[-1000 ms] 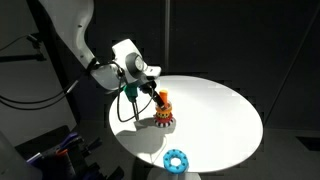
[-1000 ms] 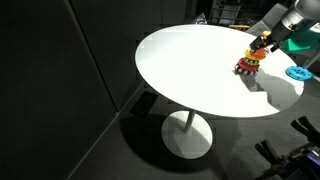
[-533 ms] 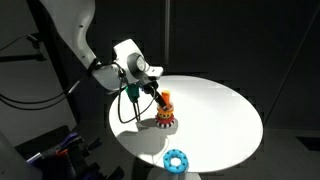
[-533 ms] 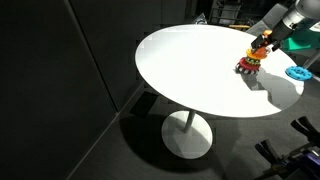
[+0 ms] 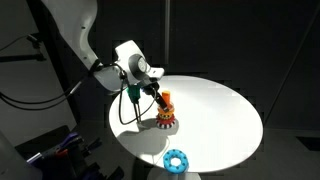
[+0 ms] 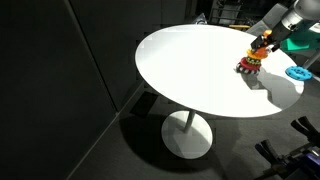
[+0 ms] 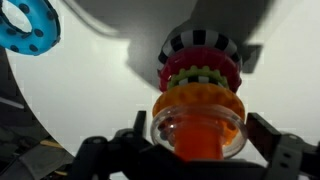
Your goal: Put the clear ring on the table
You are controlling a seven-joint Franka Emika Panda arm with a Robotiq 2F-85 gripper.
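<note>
The clear plastic ring (image 7: 197,118) tops the multicoloured ring-stacking toy (image 5: 165,117) on the round white table (image 6: 190,70), unmoved since half a second ago. It looks glassy, circling an orange peg (image 7: 197,142). The jaws flank it; they are wide open, not clenched.

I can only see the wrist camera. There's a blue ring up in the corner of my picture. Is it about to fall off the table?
Observer: No. The blue ring lies flat across the rim of the round table, and part of it sticks out past the edge.
Child: Where is there room for the clear ring?
Observer: Past the stacking toy, on the side away from the arm, there is a wide stretch of bare white tabletop.
Child: How is my claw coming at the toy?
Observer: The claw reaches in at a slant from the side and meets the top of the toy, which stands upright.
</note>
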